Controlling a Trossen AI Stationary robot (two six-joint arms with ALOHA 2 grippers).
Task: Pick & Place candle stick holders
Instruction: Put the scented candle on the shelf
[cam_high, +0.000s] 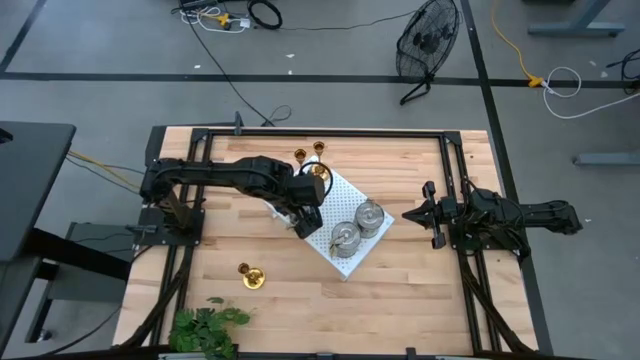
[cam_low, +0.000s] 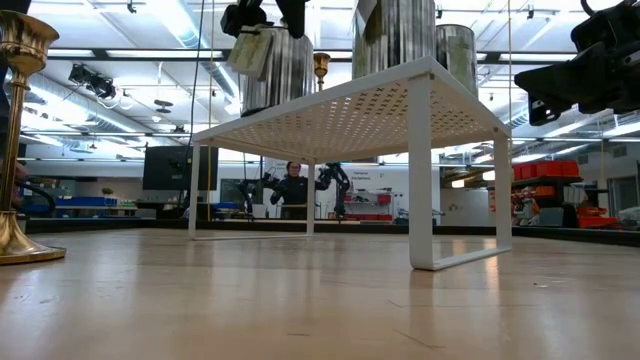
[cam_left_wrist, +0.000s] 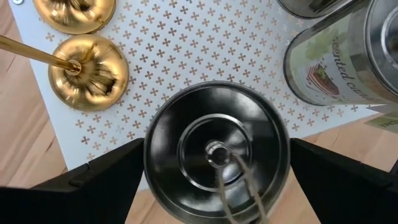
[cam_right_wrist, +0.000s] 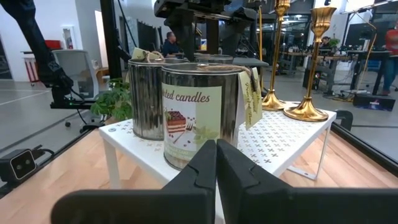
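Left claw (cam_left_wrist: 214, 180) spread wide around silver tin (cam_left_wrist: 216, 151) on white board (cam_left_wrist: 186, 43).

Worktop (cam_high: 400, 290): pale wood planks, light tan grain. Raised board (cam_left_wrist: 236, 43): white, punched all over with small cross-shaped holes; white legs. Brass candle stick holders (cam_left_wrist: 87, 71): shiny gold, warm reflections on domed bases; third brass holder (cam_high: 250, 277) same gold, on bare wood. Silver tins (cam_right_wrist: 199, 115): grey metal, cream label with brown script and cake picture, beige tags. Tin lid (cam_left_wrist: 216, 152): dark mirrored steel, concentric rings. Plant (cam_high: 205, 330): green leaves. Arms: black.
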